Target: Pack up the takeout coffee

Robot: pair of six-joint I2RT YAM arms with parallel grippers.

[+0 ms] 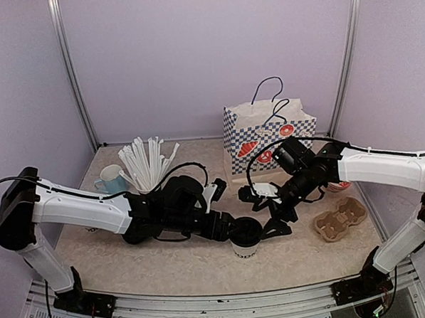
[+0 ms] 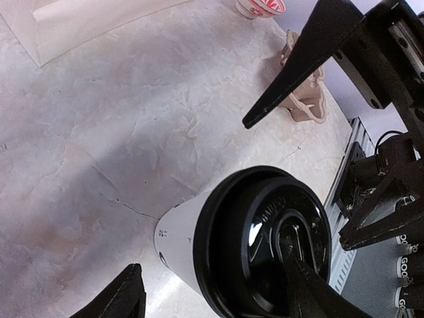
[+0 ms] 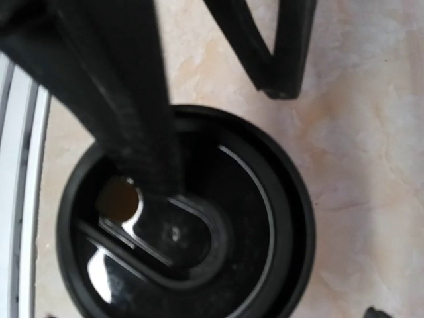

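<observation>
As the white cup (image 1: 244, 240) stands on the table (image 1: 132, 264), the left gripper (image 1: 230, 228) and right gripper (image 1: 272, 224) flank it, fingers (image 2: 127, 297) apart

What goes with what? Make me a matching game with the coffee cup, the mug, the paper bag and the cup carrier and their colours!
Things:
1. coffee cup
2. mug
3. paper bag
4. cup carrier

Colours:
A. light blue
B. brown cardboard
C. white with a black lid
D. blue-and-white checks

Pairs: 1-C, 2-A, 3-D, 4-B
</observation>
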